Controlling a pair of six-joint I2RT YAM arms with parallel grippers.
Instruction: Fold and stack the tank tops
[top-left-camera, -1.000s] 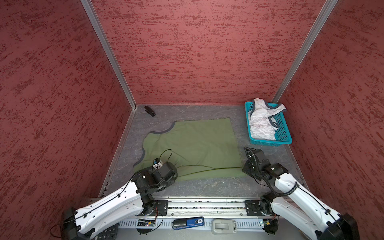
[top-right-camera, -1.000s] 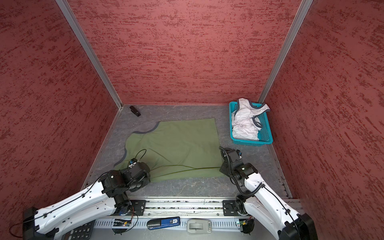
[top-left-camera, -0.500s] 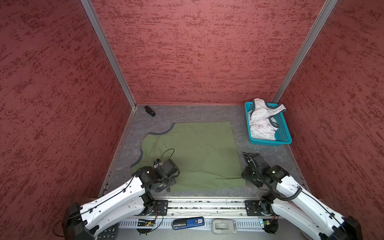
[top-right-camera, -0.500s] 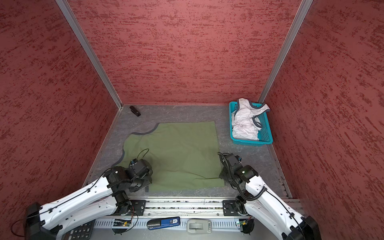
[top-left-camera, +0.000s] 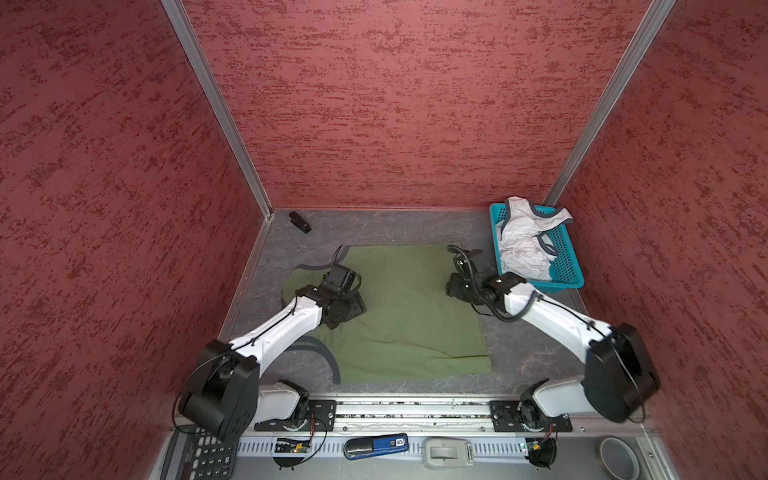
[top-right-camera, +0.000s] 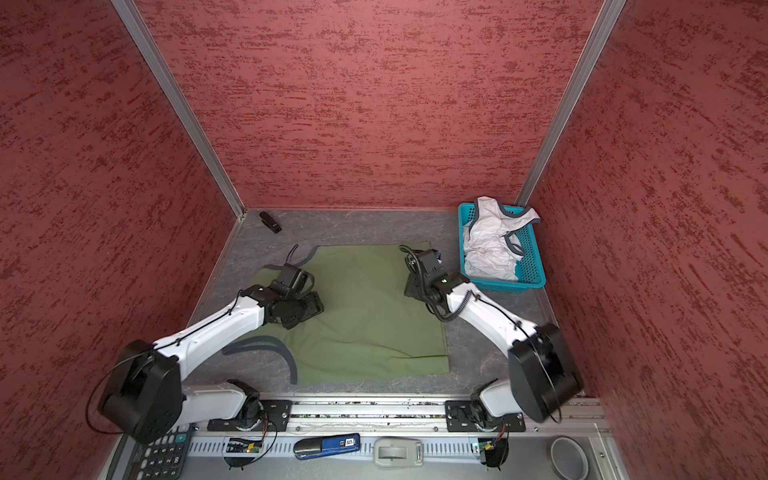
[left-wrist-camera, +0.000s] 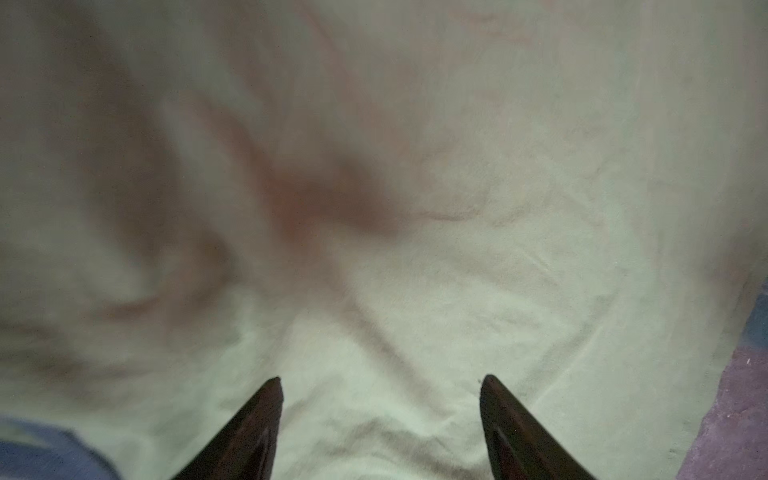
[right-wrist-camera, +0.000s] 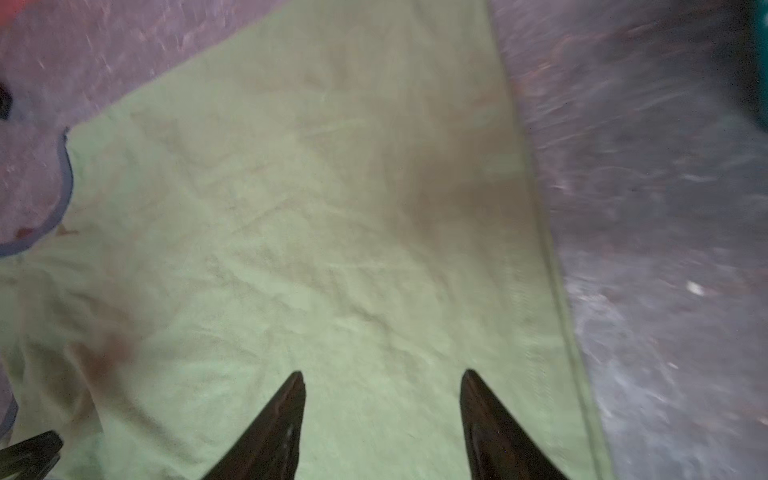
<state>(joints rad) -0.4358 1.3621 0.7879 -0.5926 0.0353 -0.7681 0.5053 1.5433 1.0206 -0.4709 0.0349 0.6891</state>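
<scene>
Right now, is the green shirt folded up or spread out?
Spread out. The olive green tank top lies flat on the table, with both grey-trimmed armholes showing.

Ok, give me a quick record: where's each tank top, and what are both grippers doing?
olive green cloth tank top: spread flat on grey tabletop
white cloth tank top: crumpled in turquoise plastic mesh basket
left gripper: open, empty, over olive top
right gripper: open, empty, over olive top
stack: none yet
</scene>
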